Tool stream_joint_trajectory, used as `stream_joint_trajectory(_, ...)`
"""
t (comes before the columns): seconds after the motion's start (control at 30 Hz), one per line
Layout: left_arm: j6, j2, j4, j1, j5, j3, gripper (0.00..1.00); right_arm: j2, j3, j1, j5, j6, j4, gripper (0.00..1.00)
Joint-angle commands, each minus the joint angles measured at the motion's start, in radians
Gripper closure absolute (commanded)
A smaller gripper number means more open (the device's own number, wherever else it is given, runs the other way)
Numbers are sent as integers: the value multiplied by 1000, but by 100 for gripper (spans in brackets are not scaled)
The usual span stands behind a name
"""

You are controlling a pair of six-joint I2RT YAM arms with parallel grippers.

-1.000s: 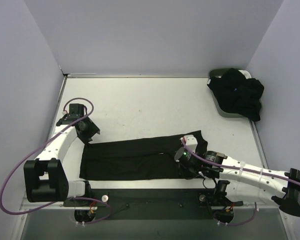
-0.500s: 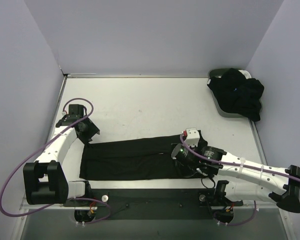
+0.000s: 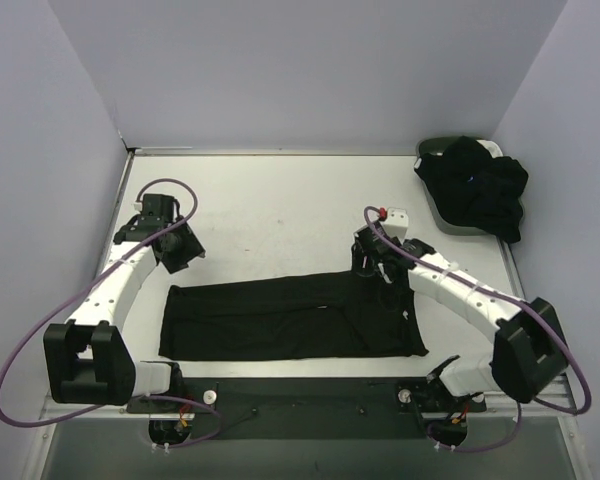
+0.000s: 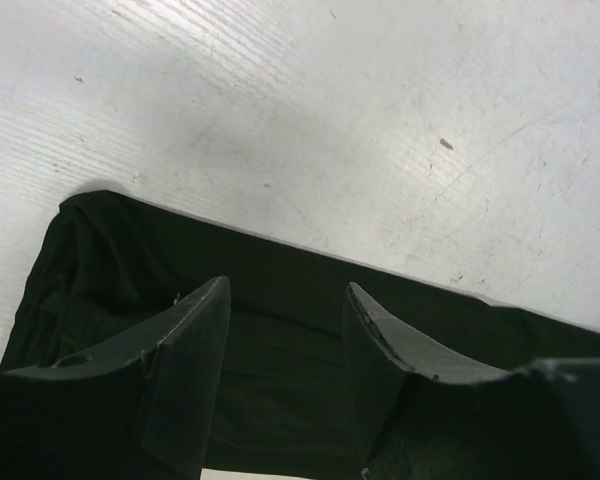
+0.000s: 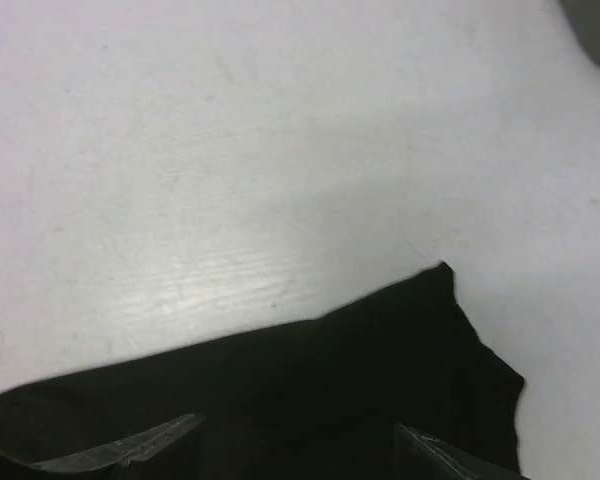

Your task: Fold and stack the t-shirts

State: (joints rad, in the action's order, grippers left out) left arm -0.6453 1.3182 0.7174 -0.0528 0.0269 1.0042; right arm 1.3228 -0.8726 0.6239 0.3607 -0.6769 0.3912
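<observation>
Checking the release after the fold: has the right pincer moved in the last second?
Yes. The right pincer moved up the top view, toward the basket, to the black t-shirt's far edge.

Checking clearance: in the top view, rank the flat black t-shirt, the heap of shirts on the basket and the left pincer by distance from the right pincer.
1. flat black t-shirt, its corner just beneath the right pincer.
2. heap of shirts, far right corner.
3. left pincer, far left side.
</observation>
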Motion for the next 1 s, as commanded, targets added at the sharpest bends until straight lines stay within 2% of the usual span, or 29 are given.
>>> stream_joint_trajectory(0.0, 35, 16, 51, -73, 5, 31, 42, 114, -94, -21, -116, 40, -103, 26)
stream_joint_trajectory(0.13, 15, 18, 66, -140, 47, 2, 42, 194, -114, -39, -181, 31, -153, 27)
stream_joint_trajectory(0.4, -19, 47, 51, -145, 87, -73, 42, 315, -103, -75, -253, 20, -244, 27)
stream_joint_trajectory(0.7, -59, 261, 17, -157, 128, -55, 45, 348, -71, -135, -309, 5, -284, 28)
stream_joint_trajectory(0.97, -91, 371, 28, -159, 157, -6, 47, 357, -83, -142, -304, 5, -265, 28)
